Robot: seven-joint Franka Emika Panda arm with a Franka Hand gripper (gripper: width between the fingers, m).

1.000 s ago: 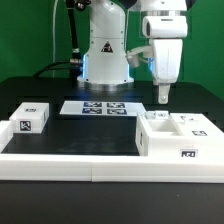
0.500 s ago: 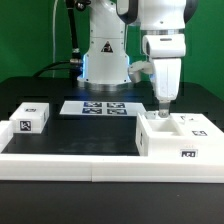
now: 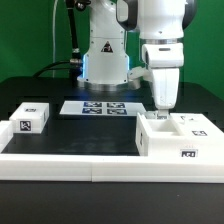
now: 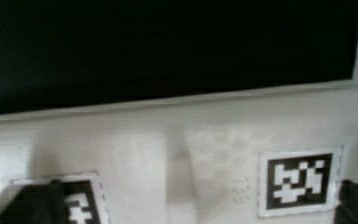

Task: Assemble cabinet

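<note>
directly below the end effector lies the white cabinet on the black worktop, the tips reaching into its opening; cannot tell how far the tips are parted.

In the exterior view the arm is cut off by the top edge. The hand is too small there to show whether its fingers stand apart or together, or whether they touch the cabinet. The cabinet runs out to that view's right edge. The patterns on the marker board are too small to read. The wrist view is blurred throughout: one tag shows whole but soft, and a second tag is cropped by the picture's edge.
</note>
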